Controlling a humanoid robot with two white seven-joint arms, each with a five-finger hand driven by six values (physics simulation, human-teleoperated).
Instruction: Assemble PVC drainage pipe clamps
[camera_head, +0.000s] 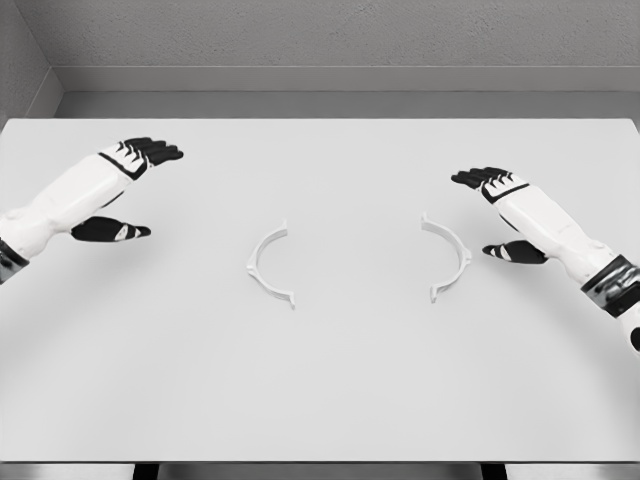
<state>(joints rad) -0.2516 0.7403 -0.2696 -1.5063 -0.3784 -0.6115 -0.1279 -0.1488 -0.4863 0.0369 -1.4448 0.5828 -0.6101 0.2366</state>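
Two white clamp halves lie apart mid-table (320, 400): left half (268, 264) at 9 o'clock, right half (448, 258) at 3. My left hand (125, 190) and right hand (500, 215) hover outside them, fingers spread, holding nothing.

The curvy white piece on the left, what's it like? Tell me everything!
The left clamp half is a thin white half-ring, plastic-looking, with a small flat tab at each end. It lies flat on the white table, its open side facing right toward its twin, the right clamp half. Only the table touches it; both hands are away from it.
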